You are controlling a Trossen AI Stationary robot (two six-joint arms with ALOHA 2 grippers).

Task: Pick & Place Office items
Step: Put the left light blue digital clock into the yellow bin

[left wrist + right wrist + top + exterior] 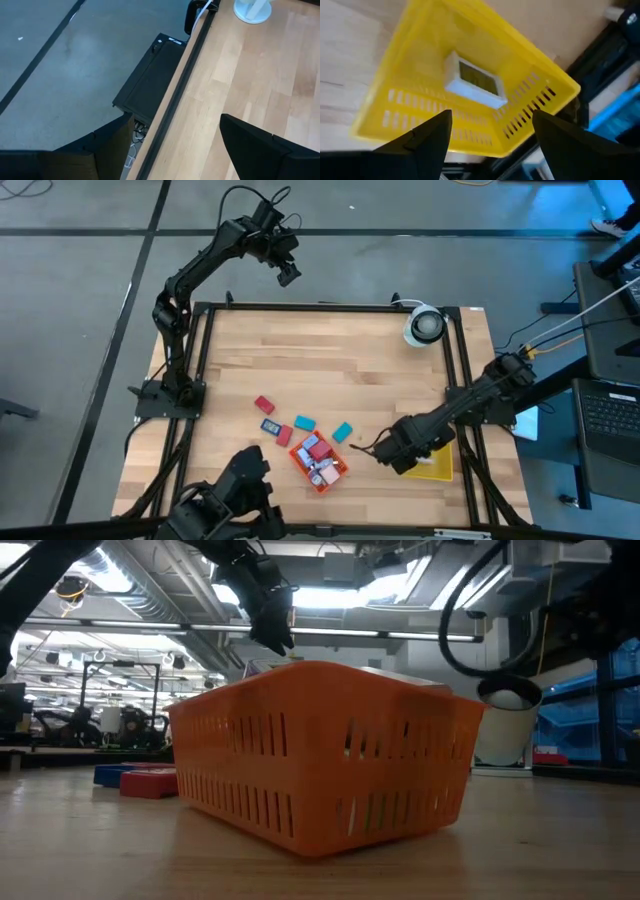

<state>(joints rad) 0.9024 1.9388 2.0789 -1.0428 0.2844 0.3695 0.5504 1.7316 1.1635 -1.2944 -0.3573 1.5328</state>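
The left gripper hangs in the upper left of the high view, beyond the counter, jaws spread and empty. Office items lie low centre, some inside the orange basket. The right gripper, jaws released, is lower right above the yellow basket, which holds a white item.

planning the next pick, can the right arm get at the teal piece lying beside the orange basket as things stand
Probably yes. The right gripper hangs over the yellow basket, fingers open and empty. The teal piece lies close by on bare table, with nothing between them.
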